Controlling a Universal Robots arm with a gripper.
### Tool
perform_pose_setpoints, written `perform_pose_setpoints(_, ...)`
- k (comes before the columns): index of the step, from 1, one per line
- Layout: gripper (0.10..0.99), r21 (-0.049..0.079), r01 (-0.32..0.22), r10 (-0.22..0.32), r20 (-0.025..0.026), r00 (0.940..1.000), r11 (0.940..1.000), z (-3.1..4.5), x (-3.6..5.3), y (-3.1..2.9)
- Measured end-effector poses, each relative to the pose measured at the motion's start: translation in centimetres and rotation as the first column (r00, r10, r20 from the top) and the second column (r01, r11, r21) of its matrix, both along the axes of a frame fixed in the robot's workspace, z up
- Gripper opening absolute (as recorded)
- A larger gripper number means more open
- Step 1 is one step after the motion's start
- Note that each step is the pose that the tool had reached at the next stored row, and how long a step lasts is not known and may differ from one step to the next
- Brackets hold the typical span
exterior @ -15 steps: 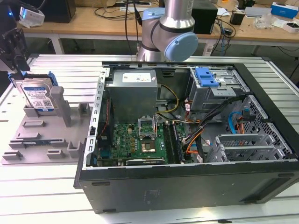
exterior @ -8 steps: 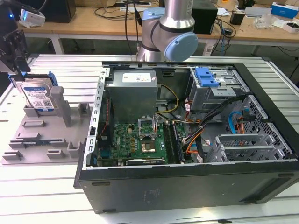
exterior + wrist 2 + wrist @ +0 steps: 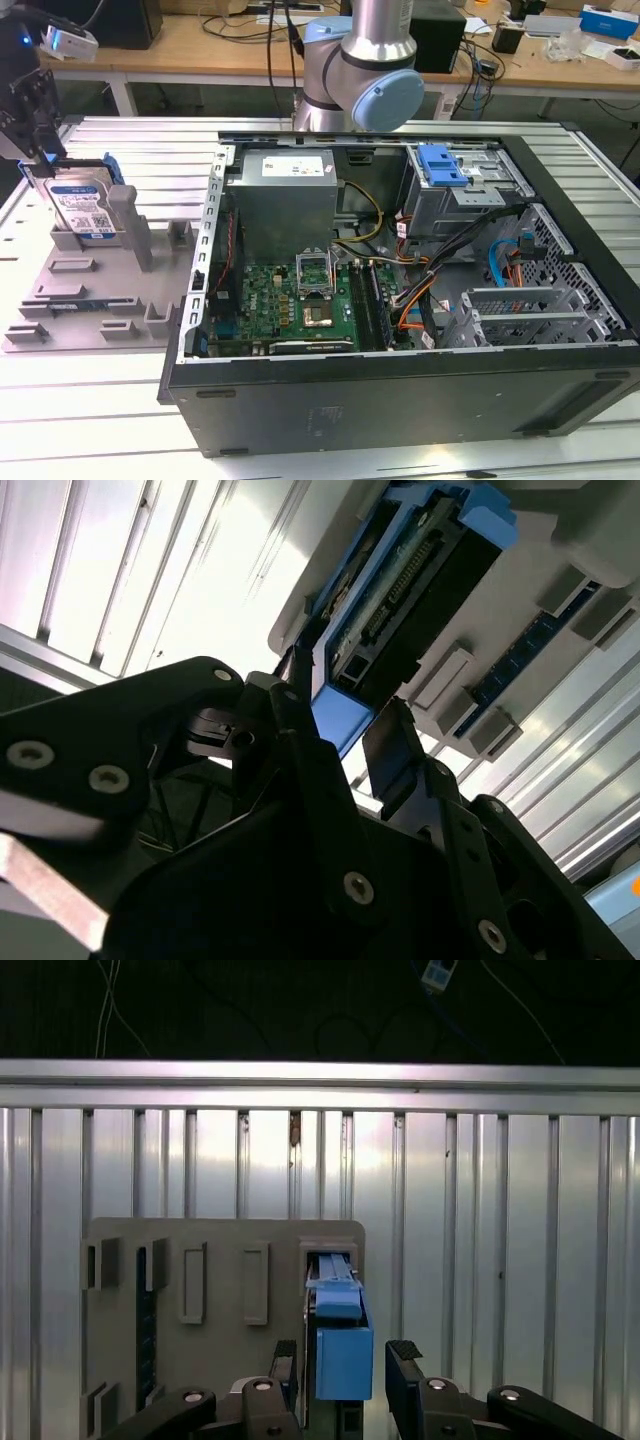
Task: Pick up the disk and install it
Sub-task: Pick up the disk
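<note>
Your claw (image 3: 345, 1353) is sitting open, straddling the blue edge of the disk (image 3: 342, 1310) that's standing upright in the gray holder (image 3: 220, 1250) on the counter (image 3: 500, 1260).

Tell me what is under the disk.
The disk stands on edge in a slot of the gray fixture tray, which lies on the ribbed metal table. Its lower edge is hidden by the slot walls.

The tool (image 3: 40, 165) hangs over the disk (image 3: 82, 208) (standing upright).
</note>
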State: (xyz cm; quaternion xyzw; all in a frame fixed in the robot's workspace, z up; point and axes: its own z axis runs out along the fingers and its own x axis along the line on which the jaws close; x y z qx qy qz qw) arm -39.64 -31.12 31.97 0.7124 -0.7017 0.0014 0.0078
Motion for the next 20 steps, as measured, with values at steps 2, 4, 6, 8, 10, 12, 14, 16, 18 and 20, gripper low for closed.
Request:
perform_pose_setpoints(2,0.482,0.0,0.0,0.0,-0.0001,1.0,1.0,-0.1,-0.01,0.0)
perform_pose_setpoints(4,0.482,0.0,0.0,0.0,-0.0001,1.0,1.0,-0.2,-0.01,0.0)
perform_pose_setpoints(6,0.482,0.0,0.0,0.0,0.0,1.0,1.0,-0.28,-0.02,0.0)
perform_pose_setpoints(8,0.482,0.0,0.0,0.0,0.0,1.0,1.0,-0.38,-0.02,0.0)
perform_pose_setpoints(10,0.482,0.0,0.0,0.0,0.0,1.0,1.0,-0.5,-0.02,0.0)
perform_pose_setpoints(12,0.482,0.0,0.0,0.0,0.0,1.0,1.0,-0.62,-0.02,0.0)
perform_pose_setpoints(14,0.482,0.0,0.0,0.0,-0.0001,1.0,1.0,-0.72,-0.02,0.0)
perform_pose_setpoints(16,0.482,0.0,0.0,0.0,0.0001,1.0,1.0,-0.9,-0.02,-0.01)
perform_pose_setpoints(18,0.482,0.0,0.0,0.0,0.0,1.0,1.0,-1.0,-0.02,-0.01)
perform_pose_setpoints(20,0.482,0.0,0.0,0.0,0.0,1.0,1.0,-1.12,-0.02,-0.01)
